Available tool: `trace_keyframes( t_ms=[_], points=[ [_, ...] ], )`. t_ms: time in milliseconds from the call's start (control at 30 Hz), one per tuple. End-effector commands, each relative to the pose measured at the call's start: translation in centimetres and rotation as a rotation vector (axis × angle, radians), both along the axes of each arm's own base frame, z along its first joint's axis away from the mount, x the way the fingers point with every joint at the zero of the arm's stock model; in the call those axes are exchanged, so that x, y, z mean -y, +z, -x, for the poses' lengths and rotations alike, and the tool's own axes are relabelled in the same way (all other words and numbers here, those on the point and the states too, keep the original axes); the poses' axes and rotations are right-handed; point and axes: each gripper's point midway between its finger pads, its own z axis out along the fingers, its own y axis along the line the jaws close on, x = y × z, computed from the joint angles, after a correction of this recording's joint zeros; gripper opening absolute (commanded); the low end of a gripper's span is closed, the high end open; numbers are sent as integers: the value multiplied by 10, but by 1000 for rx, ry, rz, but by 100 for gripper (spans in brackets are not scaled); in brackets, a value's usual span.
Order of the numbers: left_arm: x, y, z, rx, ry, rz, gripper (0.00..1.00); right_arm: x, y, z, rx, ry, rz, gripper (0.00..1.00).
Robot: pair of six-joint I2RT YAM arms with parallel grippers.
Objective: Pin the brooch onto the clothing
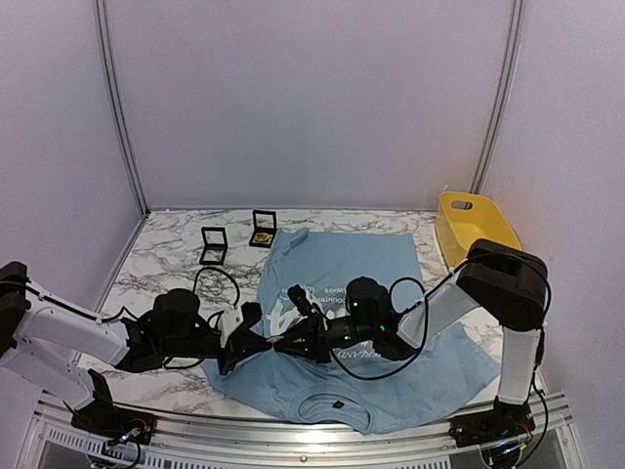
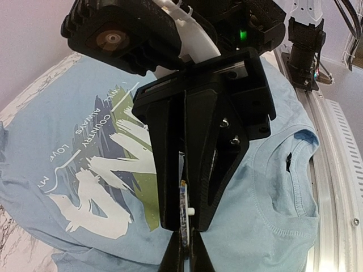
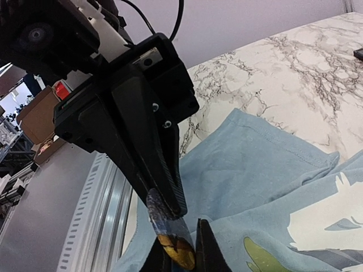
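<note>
Both arms meet tip to tip over the camera-left part of the clothing (image 1: 391, 264), a light blue T-shirt spread flat on the marble surface (image 1: 166, 264) with its collar toward the arm bases. The brooch (image 3: 167, 232) is off the cloth, in the air between the two pincers. It is a thin disc with a bluish clear part and a gold part, and from the left wrist it shows edge-on, its flat faces standing roughly upright. The left pincer (image 2: 182, 258) is fully closed, with the brooch's edge running into its tips. The right pincer (image 3: 180, 255) comes in from the opposite side with its jaws almost closed, one on each flat face of the brooch. Whether its pads actually press the brooch cannot be told, as a sliver of gap seems to show on one side. Key relation: the shirt lies straight below the brooch, beside the end of the white chest lettering, but the coming move looks like a regrasp in the air, not yet a descent. Both arms are equally near. Judgement: the pin side must face the fabric before lowering, and which face carries the pin is not visible.
</note>
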Motion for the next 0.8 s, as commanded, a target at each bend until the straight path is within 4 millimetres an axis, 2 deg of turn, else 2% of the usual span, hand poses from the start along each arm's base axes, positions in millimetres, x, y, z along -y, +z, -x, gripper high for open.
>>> trace_keyframes(
  t_ms=[0, 67, 133, 200, 367, 467, 567, 633, 767],
  points=[
    [1, 2, 13, 29, -68, -5, 0, 6, 19, -28, 27, -86, -50, 17],
    [-3, -3, 8, 46, -35, -29, 0, 9, 22, -15, 60, -21, -58, 38],
    [-9, -13, -1, 79, 12, -74, 0, 17, 25, -4, 112, 24, -58, 64],
    [-16, -22, -11, 125, 58, -133, 0, 28, 30, -4, 197, -9, -47, 79],
    [-26, -36, -18, 279, 110, -268, 0, 52, 38, -27, 384, -193, 47, 83],
    [-32, -47, -15, 411, 124, -394, 6, 58, 37, -33, 419, -235, 109, 83],
    [-28, -54, -5, 476, 100, -463, 14, 64, 42, -30, 451, -250, 125, 83],
    [-23, -59, 3, 520, 79, -511, 27, 68, 44, -26, 478, -266, 133, 83],
    [-20, -68, 16, 613, 53, -634, 59, 75, 49, -15, 510, -277, 145, 84]
  ],
)
